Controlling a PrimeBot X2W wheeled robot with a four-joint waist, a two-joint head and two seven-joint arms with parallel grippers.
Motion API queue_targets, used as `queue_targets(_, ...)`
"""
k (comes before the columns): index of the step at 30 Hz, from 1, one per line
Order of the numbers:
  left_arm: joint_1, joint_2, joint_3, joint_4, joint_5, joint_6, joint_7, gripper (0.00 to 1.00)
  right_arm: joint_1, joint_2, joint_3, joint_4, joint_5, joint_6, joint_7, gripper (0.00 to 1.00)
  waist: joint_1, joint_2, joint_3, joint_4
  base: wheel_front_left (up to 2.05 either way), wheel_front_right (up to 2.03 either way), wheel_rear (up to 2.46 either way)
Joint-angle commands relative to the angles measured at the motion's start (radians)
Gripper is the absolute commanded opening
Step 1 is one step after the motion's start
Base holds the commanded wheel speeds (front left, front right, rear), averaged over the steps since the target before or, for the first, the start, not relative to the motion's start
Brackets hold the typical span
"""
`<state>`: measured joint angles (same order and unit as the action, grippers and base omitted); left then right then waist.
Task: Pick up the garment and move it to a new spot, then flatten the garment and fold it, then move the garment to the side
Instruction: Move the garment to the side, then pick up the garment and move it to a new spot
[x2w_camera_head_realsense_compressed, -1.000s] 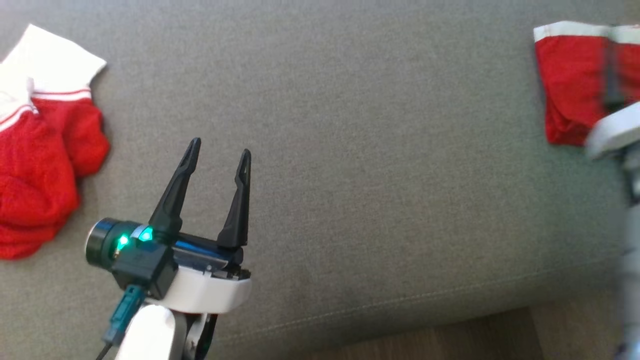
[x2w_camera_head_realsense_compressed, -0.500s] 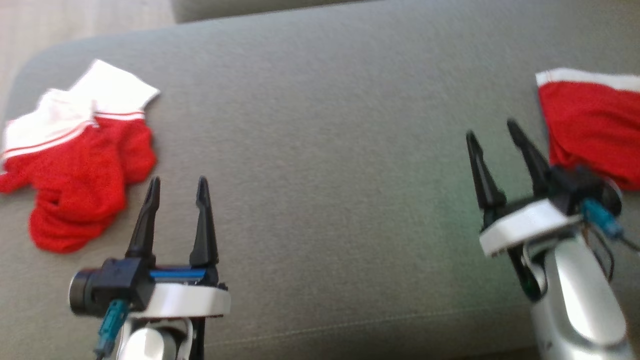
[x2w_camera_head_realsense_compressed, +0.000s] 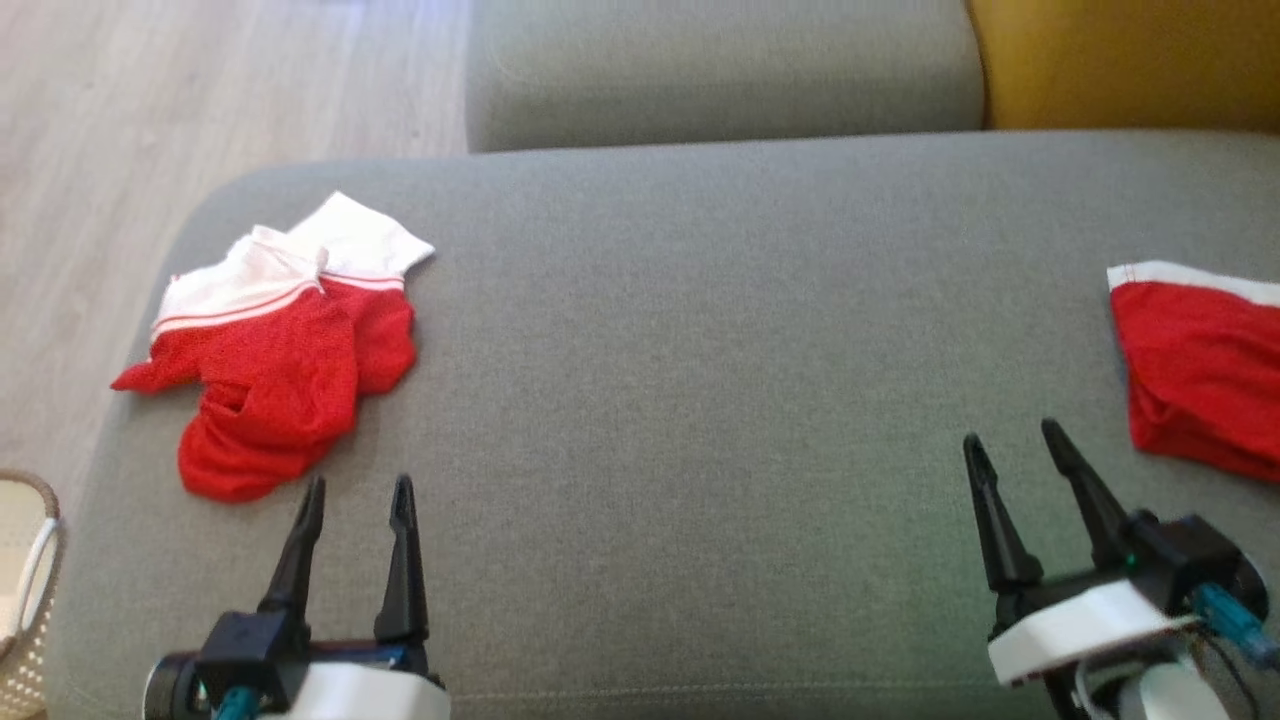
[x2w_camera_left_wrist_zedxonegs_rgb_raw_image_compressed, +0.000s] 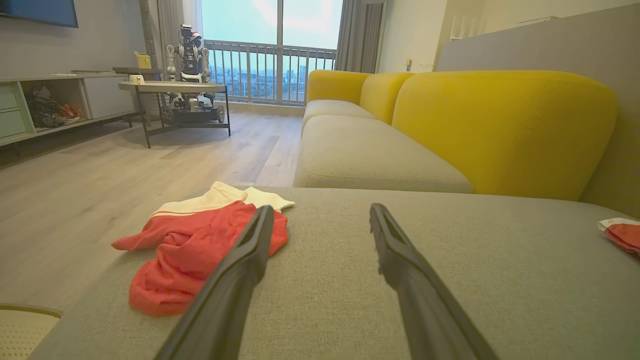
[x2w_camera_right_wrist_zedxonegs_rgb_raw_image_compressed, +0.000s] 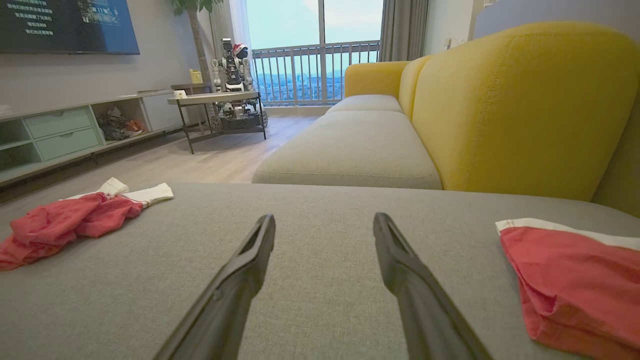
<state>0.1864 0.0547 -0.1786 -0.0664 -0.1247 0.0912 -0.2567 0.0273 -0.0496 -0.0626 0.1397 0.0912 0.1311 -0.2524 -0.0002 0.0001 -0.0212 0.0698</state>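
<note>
1. Presently both arms hover low over the grey sofa seat (x2w_camera_head_realsense_compressed: 700, 350). The left gripper (x2w_camera_head_realsense_compressed: 358, 482) and right gripper (x2w_camera_head_realsense_compressed: 1010, 433) have their fingers spread wide, holding nothing.
2. The crumpled red-and-white garment (x2w_camera_head_realsense_compressed: 270, 380) lies at the seat's left end, just beyond the left fingers. A folded red garment (x2w_camera_head_realsense_compressed: 1200, 370) lies at the right edge.
3. Judgement: pick-up not yet begun. The left fingers need to reach the heap and close on a raised fold.
4. The wrist views add a yellow backrest (x2w_camera_left_wrist_zedxonegs_rgb_raw_image_compressed: 500, 125) and a second robot (x2w_camera_left_wrist_zedxonegs_rgb_raw_image_compressed: 190, 50) by the window; the head view gives the layout from above.
</note>
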Motion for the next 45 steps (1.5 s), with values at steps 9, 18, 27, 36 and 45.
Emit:
queue_targets(9,0.005,-0.004,0.052,-0.004,0.005,-0.043,-0.005,1.0,0.032,-0.001,0.045,-0.027,0.074,0.0,-0.009,1.0,0.0002,-0.0001,-0.033,-0.014,0.0,0.0,0.0)
queue_targets(18,0.012,-0.004,0.056,-0.001,0.022,-0.054,-0.005,1.0,0.047,-0.001,0.057,-0.026,0.085,0.0,-0.009,1.0,0.0002,-0.0001,-0.034,-0.016,0.0,0.0,0.0)
queue_targets(27,0.007,-0.004,0.052,0.011,0.03,-0.046,-0.005,1.0,0.049,-0.001,0.056,-0.03,0.078,0.0,-0.009,1.0,0.0002,-0.0001,-0.03,0.004,0.0,0.0,0.0)
queue_targets(36,0.002,-0.004,0.054,0.002,0.028,-0.03,-0.005,1.0,0.062,-0.001,0.055,-0.036,0.077,0.0,-0.009,1.0,0.0002,-0.0001,-0.027,0.105,0.0,0.0,0.0)
queue_targets(45,0.007,-0.004,0.049,-0.021,0.03,-0.016,-0.005,1.0,0.074,-0.001,0.076,-0.034,0.086,0.0,-0.009,1.0,0.0002,-0.0001,-0.019,0.263,0.0,0.0,0.0)
